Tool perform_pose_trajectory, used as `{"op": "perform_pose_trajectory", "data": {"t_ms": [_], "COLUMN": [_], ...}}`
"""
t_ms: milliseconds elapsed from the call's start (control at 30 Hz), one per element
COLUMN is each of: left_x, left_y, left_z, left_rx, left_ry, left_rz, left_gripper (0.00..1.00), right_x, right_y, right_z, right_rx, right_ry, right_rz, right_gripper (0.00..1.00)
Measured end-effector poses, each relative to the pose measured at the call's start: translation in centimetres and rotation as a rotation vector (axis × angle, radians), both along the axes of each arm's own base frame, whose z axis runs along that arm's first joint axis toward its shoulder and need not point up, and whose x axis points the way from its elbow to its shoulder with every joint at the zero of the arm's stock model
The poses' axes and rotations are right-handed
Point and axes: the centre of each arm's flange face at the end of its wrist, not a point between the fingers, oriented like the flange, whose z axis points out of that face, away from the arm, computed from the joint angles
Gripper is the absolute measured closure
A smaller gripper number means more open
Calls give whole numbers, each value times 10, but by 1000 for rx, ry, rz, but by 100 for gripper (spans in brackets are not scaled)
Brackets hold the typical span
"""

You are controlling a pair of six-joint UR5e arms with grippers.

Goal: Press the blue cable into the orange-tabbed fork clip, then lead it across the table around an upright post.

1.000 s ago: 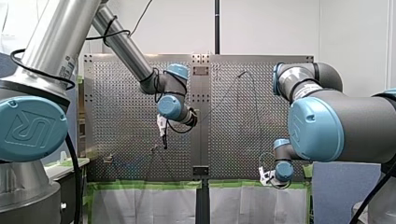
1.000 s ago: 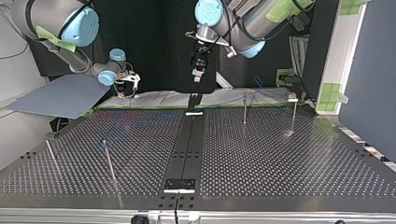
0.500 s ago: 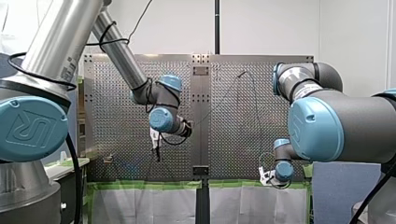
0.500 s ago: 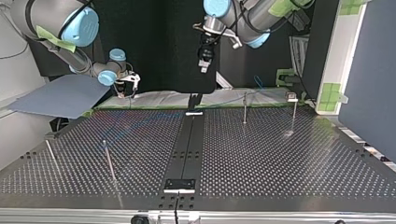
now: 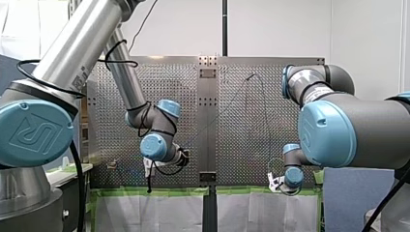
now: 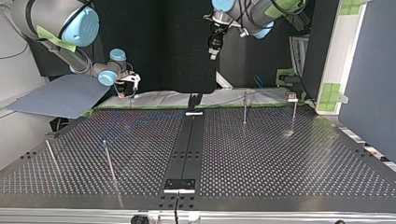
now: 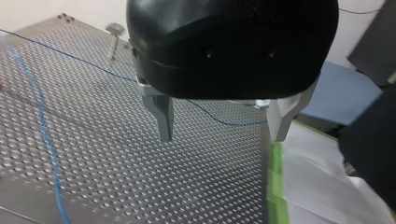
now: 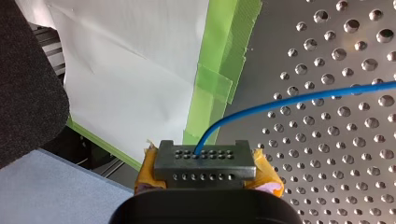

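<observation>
perforated metal counter (image 6: 280, 158), dark backdrop behind it in the top view. blue cable (image 8: 299, 100) lies slack on the far part of the counter, long axis roughly left-right along the far edge in the top view. it is thin, glossy and flexible, with gentle curves and no kinks i can see. my right claw (image 8: 205, 161) is clamped on the cable's end at the far left corner there; the cable comes out between the yellow pads and arcs over the holes. my left claw (image 7: 220, 137) hangs well above the counter near the far middle, metal fingers spread, nothing between them. the cable passes below and ahead of it. so the right arm is on the cable and the left is free; i'd say the left must come down onto it. orange-tabbed fork clip: too small to pick out. nearest upright post (image 6: 244, 108) stands right of the left claw in the top view, near the far edge.
</observation>
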Motion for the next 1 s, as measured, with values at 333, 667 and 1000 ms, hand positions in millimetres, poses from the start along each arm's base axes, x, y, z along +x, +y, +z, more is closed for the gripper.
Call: {"op": "perform_pose_trajectory", "data": {"t_ms": [333, 667, 1000], "left_x": [-4, -4, -4], "left_y": [5, 5, 5], "left_z": [-8, -8, -8], "left_rx": [12, 13, 13], "left_ry": [9, 10, 10], "left_rz": [1, 1, 1], "left_gripper": [0, 0, 0], "right_x": [0, 0, 0], "right_y": [0, 0, 0], "right_z": [0, 0, 0], "right_rx": [0, 0, 0], "right_ry": [2, 2, 2], "right_rz": [1, 1, 1], "right_gripper": [100, 100, 100]}}
